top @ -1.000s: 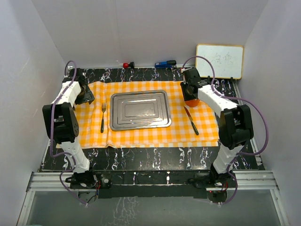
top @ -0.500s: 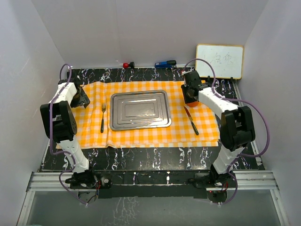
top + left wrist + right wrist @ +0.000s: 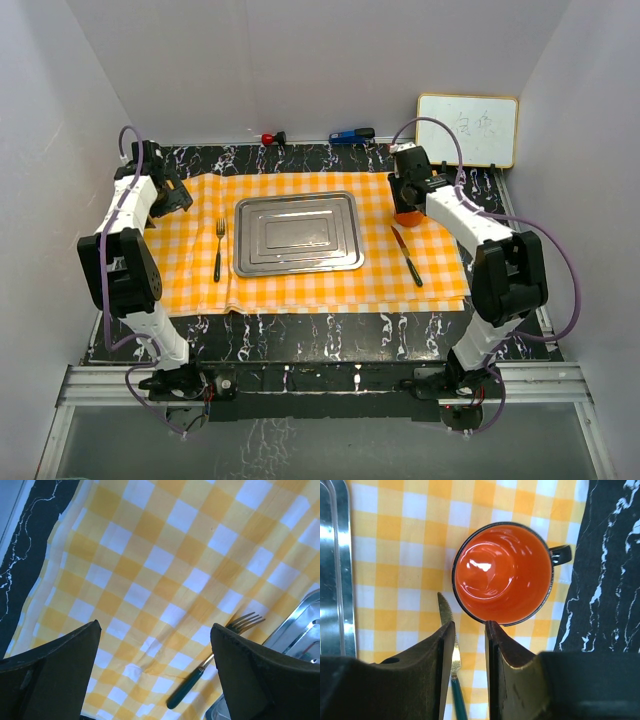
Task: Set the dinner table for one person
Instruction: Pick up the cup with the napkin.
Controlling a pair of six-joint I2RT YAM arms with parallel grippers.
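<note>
The dinner table [image 3: 330,330] is a black marbled top under an orange-and-white checked cloth [image 3: 300,285]. A steel tray [image 3: 297,233] lies mid-cloth, with a green-handled fork [image 3: 218,250] to its left and a knife [image 3: 407,257] to its right. An orange mug [image 3: 407,217] stands upright above the knife's tip. My right gripper [image 3: 407,200] hovers over the mug [image 3: 502,572]. Its jaws [image 3: 470,623] stand narrowly open, with cloth and part of the knife [image 3: 444,611] seen between them. My left gripper [image 3: 178,197] is wide open [image 3: 155,625] over bare cloth, with the fork [image 3: 215,672] by its right finger.
A whiteboard [image 3: 467,129] leans at the back right. A red-and-black item [image 3: 271,137] and a blue one [image 3: 351,134] lie along the far edge. White walls close in on three sides.
My left arm has risen slightly. My right gripper has risen slightly above the mug. The mug stays put.
</note>
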